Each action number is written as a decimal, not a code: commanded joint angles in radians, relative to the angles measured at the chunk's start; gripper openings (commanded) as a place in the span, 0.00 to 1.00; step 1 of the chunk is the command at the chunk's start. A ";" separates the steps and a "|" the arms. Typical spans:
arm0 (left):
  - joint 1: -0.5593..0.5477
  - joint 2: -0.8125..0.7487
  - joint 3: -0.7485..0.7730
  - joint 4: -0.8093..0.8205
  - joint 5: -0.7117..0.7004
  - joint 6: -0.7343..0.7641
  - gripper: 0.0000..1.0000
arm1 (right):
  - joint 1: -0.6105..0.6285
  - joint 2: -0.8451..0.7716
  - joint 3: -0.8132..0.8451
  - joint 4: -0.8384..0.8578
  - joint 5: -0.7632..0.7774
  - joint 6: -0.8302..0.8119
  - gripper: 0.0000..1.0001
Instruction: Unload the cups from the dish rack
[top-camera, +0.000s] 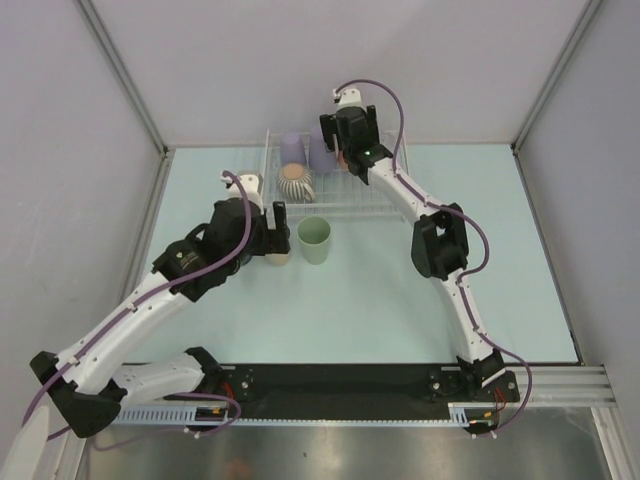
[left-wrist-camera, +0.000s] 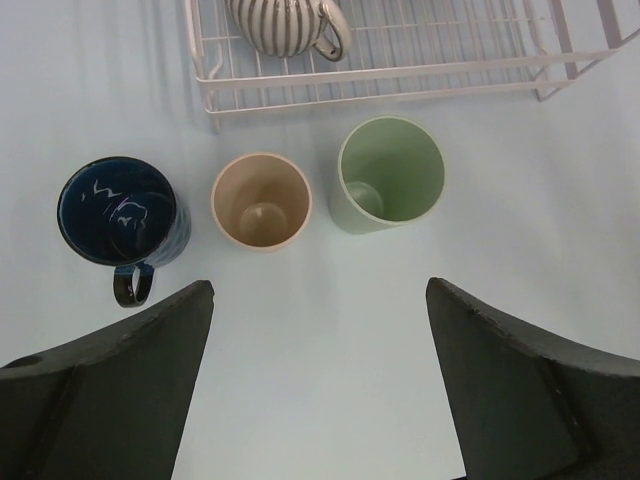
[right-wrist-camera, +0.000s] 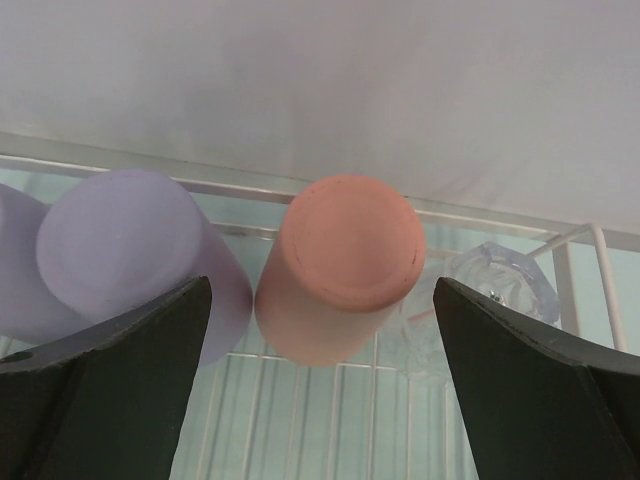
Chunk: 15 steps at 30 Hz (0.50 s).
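The dish rack (left-wrist-camera: 450, 40) holds a ribbed cup (left-wrist-camera: 280, 22), two lavender cups (right-wrist-camera: 130, 250) and an upturned salmon cup (right-wrist-camera: 345, 260). The navy mug (left-wrist-camera: 122, 212), tan cup (left-wrist-camera: 261, 200) and green cup (left-wrist-camera: 388, 175) stand empty on the counter (left-wrist-camera: 330, 420) just before it. The left tool (left-wrist-camera: 320, 290) and right tool (right-wrist-camera: 320, 285) both gape apart, gripping nothing.

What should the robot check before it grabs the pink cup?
1. Right claw open: ok.
2. Upside-down salmon pink plastic cup lined up with the claw's gap: ok.
3. Space between it and the neighbouring lavender plastic cup: cannot tell.
4. Clear faceted glass on its other side out of the way: cannot tell.
5. Left claw open and empty: ok.
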 joint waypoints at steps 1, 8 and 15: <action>0.006 -0.009 -0.020 0.032 0.003 -0.010 0.93 | -0.002 0.011 0.041 0.080 0.040 -0.022 1.00; 0.006 0.003 -0.029 0.041 0.006 -0.006 0.93 | -0.019 0.034 0.042 0.114 0.043 -0.014 1.00; 0.006 0.013 -0.043 0.050 0.027 -0.018 0.93 | -0.043 0.088 0.095 0.105 0.027 -0.009 1.00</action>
